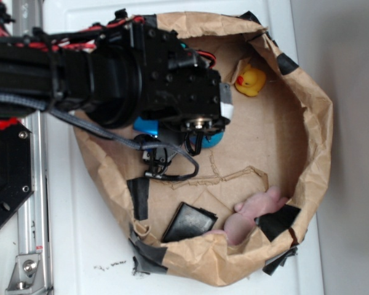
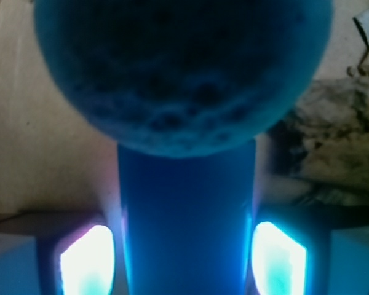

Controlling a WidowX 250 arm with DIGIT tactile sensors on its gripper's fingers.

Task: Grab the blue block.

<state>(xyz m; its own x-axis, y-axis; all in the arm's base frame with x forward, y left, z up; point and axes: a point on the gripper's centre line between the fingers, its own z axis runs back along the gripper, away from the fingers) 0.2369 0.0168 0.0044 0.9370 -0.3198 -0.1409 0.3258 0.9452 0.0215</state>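
Note:
The blue block (image 2: 186, 215) is a smooth bright-blue bar running up the middle of the wrist view, between my two fingers. My gripper (image 2: 184, 261) is shut on the blue block, with a glowing pad (image 2: 89, 261) pressed close on each long side. The round teal dimpled ball (image 2: 184, 67) touches the block's far end. From outside, my gripper (image 1: 198, 123) reaches down into the brown paper basin, and only one end of the blue block (image 1: 146, 126) and part of the ball (image 1: 210, 141) show from under it.
The crumpled paper basin wall (image 1: 317, 129) rings the work area. A yellow rubber duck (image 1: 251, 80) sits at the far side. A black flat box (image 1: 189, 222) and a pink soft toy (image 1: 258, 212) lie near the lower rim.

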